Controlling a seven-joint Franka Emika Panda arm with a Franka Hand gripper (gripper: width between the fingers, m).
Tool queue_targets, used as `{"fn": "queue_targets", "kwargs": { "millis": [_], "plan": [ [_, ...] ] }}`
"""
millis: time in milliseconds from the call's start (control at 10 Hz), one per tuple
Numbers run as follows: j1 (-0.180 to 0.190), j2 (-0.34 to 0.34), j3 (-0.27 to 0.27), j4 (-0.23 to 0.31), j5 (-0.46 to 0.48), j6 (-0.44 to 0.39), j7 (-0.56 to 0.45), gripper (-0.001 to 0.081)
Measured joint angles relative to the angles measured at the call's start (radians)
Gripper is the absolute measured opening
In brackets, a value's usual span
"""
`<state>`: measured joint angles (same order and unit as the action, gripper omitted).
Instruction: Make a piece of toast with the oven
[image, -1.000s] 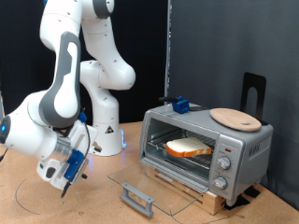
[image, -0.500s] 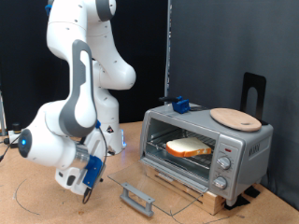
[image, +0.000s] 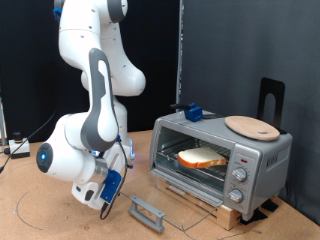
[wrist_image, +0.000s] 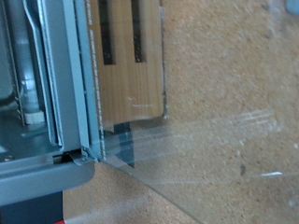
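1. Outside, the exterior view shows the piece of toast (image: 203, 157) on the rack inside the oven (image: 221, 155) near the tabletop's right edge, glass door (image: 160, 198) lowered; the gripper (image: 107, 192) hangs low beside its handle (image: 147, 211), finger spacing unreadable.
2. The wrist view adds only the oven's corner (wrist_image: 47, 93), wooden base (wrist_image: 131, 65) and door glass (wrist_image: 201, 154); no fingers show.

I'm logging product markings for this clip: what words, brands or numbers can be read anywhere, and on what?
None can be read.
The oven: marks around its knobs are too small and blurred.
The gripper, the piece of toast and the round wooden plate: no text visible.
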<state>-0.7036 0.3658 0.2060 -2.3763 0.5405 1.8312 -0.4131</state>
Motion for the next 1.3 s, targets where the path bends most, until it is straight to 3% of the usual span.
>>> {"fn": "queue_targets", "kwargs": {
  "millis": [200,500,1300],
  "plan": [
    [-0.017,-0.019,0.000,0.014,0.015,-0.090,-0.029,0.0807],
    [-0.042,-0.077,0.004,0.041,0.017,-0.305,-0.061,0.0807],
    [-0.014,-0.280,0.101,-0.044,0.085,-0.408,-0.079,0.0807]
  ]
}}
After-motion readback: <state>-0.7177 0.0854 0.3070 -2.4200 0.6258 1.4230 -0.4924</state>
